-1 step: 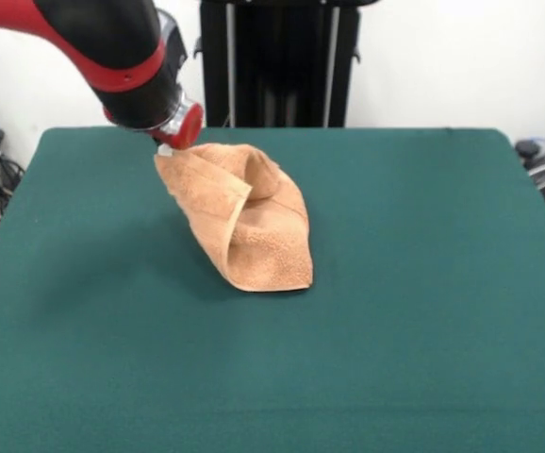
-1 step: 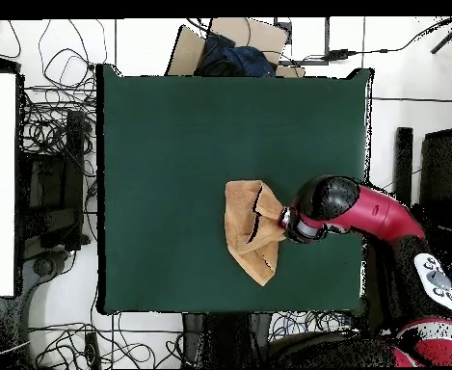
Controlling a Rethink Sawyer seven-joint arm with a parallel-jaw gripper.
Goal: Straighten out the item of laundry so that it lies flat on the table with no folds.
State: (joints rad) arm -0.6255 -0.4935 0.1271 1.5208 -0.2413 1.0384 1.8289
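A: Looking at progress — towel [image 1: 244, 222] is seen bunched and folded over near table [image 1: 423, 359] centre, one corner lifted. Not flat yet.

B: Gripper [image 1: 166, 148] state? Closed; tips holding the raised corner. Unfolding and smoothing are judged left.

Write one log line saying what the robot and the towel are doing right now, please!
gripper: at towel's raised corner, closed on it | towel: lifted at one corner, folded, not flat | table: towel near middle | task: not done
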